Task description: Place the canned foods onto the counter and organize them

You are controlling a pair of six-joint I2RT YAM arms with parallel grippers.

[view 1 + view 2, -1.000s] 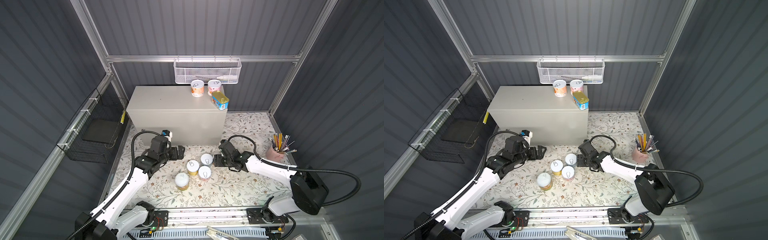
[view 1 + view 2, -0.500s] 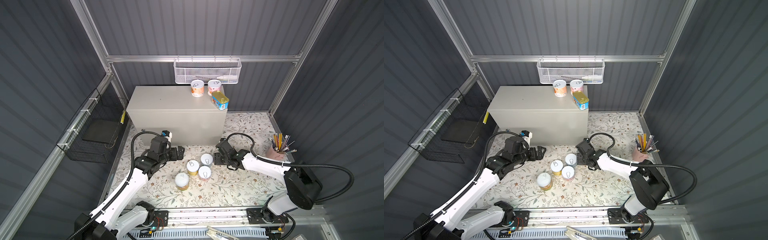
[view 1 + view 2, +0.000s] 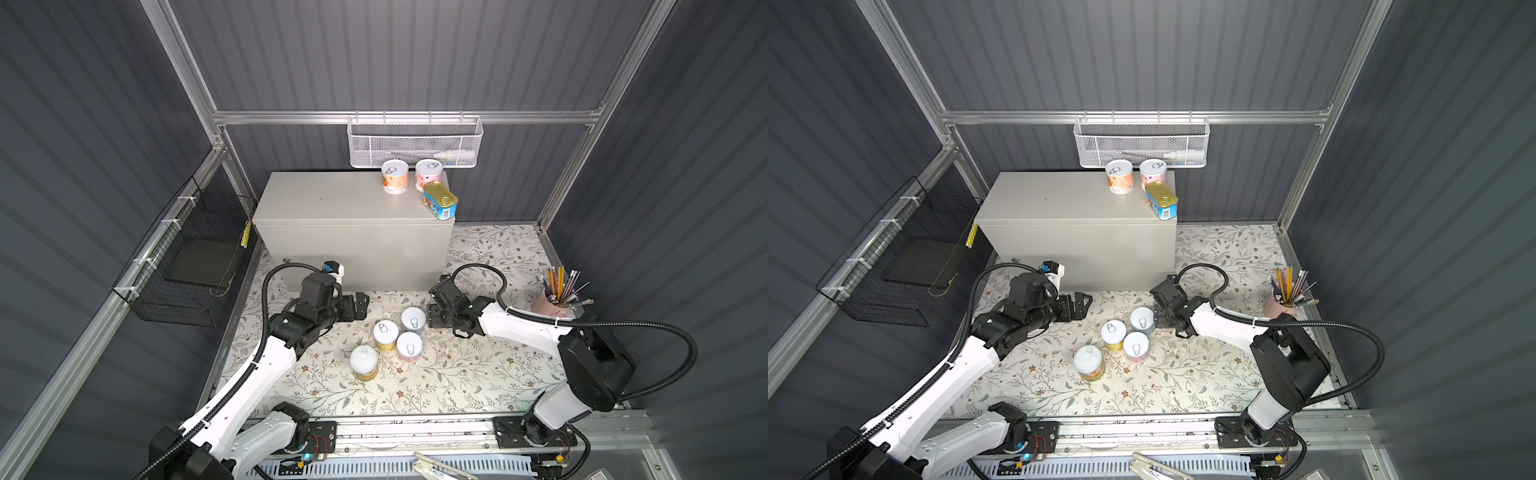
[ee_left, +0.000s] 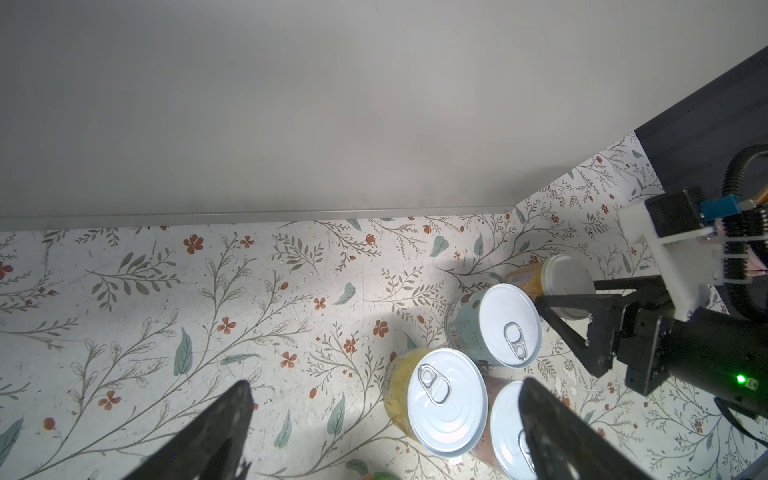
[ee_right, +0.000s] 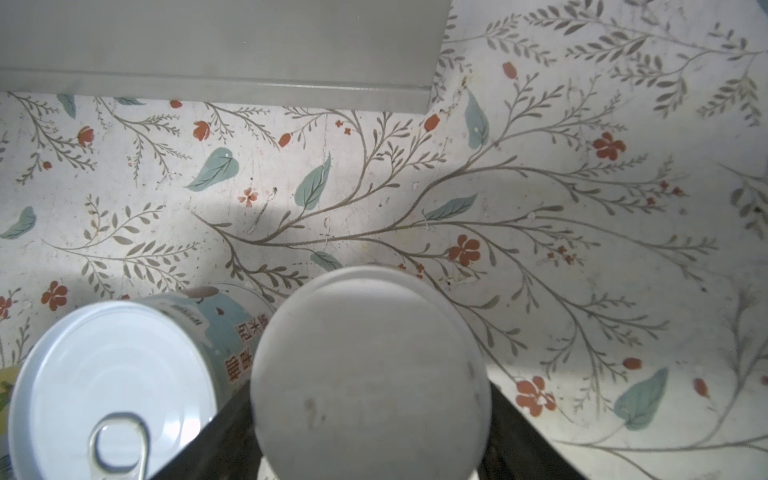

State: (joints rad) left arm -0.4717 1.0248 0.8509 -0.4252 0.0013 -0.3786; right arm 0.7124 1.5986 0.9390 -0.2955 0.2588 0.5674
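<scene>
**Bimanual cell seen from above.** The counter (image 3: 332,199), a beige-grey metal box, stands at the back of the floral mat (image 3: 457,386).

3 of the canned foods stand upright at the right-hand end of its top:
- an orange-labelled can (image 3: 395,176);
- a pink-labelled can (image 3: 428,174) just beside it;
- a gold-topped blue tin (image 3: 440,200) in front of that can, at the counter's corner.

5 more cans are on the mat in front of the counter. A pale blue can (image 3: 413,319), a yellow can (image 3: 385,333) and a pink floor can (image 3: 409,347), all with pull-tab lids, form a tight cluster. A front white-lidded can (image 3: 364,362) stands just beside the cluster, further from the counter.

The left gripper (image 3: 359,305) is high over the mat to the left of the cluster. Its jaws are spread wide with nothing between them.

The right gripper (image 3: 433,319) is low at the cluster's right side, just beside the pale blue can. In the right wrist view its fingers (image 5: 511,440) flank a white-lidded orange can (image 5: 365,374), which the arm hides in both top views. Whether the fingers press on this can cannot be told.

A pink pencil cup (image 3: 548,305) stands near the mat's right edge.
</scene>
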